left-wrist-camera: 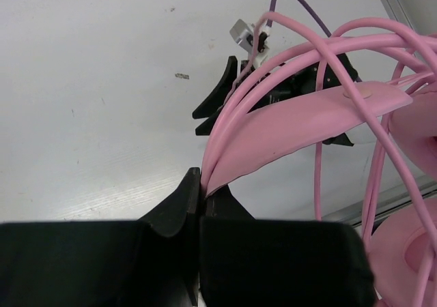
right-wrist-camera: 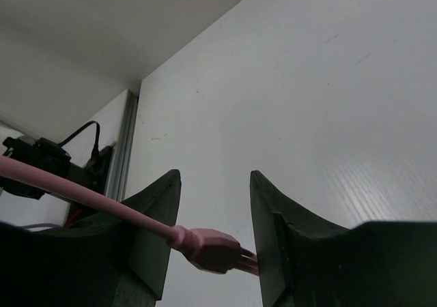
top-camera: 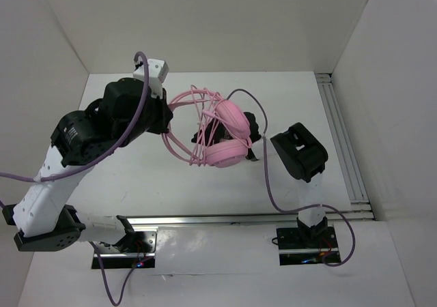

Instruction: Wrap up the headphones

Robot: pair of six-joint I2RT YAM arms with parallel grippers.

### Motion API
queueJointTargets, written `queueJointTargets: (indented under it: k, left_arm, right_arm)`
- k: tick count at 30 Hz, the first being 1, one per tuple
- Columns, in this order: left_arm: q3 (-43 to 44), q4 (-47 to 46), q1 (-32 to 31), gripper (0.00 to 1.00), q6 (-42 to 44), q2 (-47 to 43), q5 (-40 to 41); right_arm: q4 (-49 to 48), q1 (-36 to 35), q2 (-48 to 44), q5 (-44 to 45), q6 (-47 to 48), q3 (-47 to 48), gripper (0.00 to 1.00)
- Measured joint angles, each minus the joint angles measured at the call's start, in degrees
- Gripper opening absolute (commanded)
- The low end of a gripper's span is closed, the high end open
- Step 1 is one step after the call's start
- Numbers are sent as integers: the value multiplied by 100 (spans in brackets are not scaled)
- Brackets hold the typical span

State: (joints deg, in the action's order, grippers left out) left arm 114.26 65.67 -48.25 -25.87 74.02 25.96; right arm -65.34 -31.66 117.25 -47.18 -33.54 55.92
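Observation:
The pink headphones (top-camera: 229, 119) hang above the middle of the table, their ear cups stacked and the thin pink cord (top-camera: 198, 106) looped several times across the headband. My left gripper (top-camera: 166, 126) is shut on the headband's end; in the left wrist view the jaws (left-wrist-camera: 201, 184) pinch the flat pink headband (left-wrist-camera: 300, 126). My right gripper (top-camera: 251, 138) sits behind the cups, partly hidden by them. In the right wrist view it (right-wrist-camera: 215, 177) is open, and the cord's pink plug (right-wrist-camera: 208, 247) lies between the jaws, its tip against the right finger (right-wrist-camera: 270, 239).
A metal rail (top-camera: 239, 218) runs along the table's near edge and another (top-camera: 341, 136) along its right side. White walls close in the back and sides. A purple robot cable (top-camera: 270, 177) loops beside the right arm. The right arm's black fingers (left-wrist-camera: 212, 106) show behind the headband.

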Motion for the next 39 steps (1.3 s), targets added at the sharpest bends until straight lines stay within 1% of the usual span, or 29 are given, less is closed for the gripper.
queueJointTargets:
  k: [5, 14, 20, 21, 24, 26, 28, 32, 36, 39]
  left_arm:
    - [59, 22, 0, 0, -13, -35, 142]
    - [59, 131, 0, 0, -153, -46, 409]
    - [61, 323, 44, 0, -153, -39, 461]
    - [61, 337, 55, 0, -146, -39, 474]
    - [61, 339, 144, 0, -166, -39, 470]
    - [61, 345, 188, 0, -186, -37, 501]
    - [42, 337, 238, 0, -212, -37, 568]
    - [-127, 223, 446, 0, -297, -28, 625]
    - [-120, 4, 1038, 0, -302, 201, 634]
    - [146, -236, 1674, 0, -299, 660, 468]
  right_arm:
    - [74, -24, 337, 4, 66, -2, 54]
    - [107, -24, 374, 39, 219, -13, 54]
    - [-11, -24, 599, 42, 240, -57, 54]
    - [7, -24, 612, 48, 249, -81, 52]
    - [4, -24, 636, 42, 286, -125, 17]
    - [-11, -24, 634, 55, 308, -140, 3]
    - [-15, -61, 619, 109, 341, -192, 0]
    - [31, -114, 417, 308, 367, -542, 0]
    - [127, -286, -269, 658, 468, -1309, 1]
    - [411, -588, -970, 994, 660, -1749, 1]
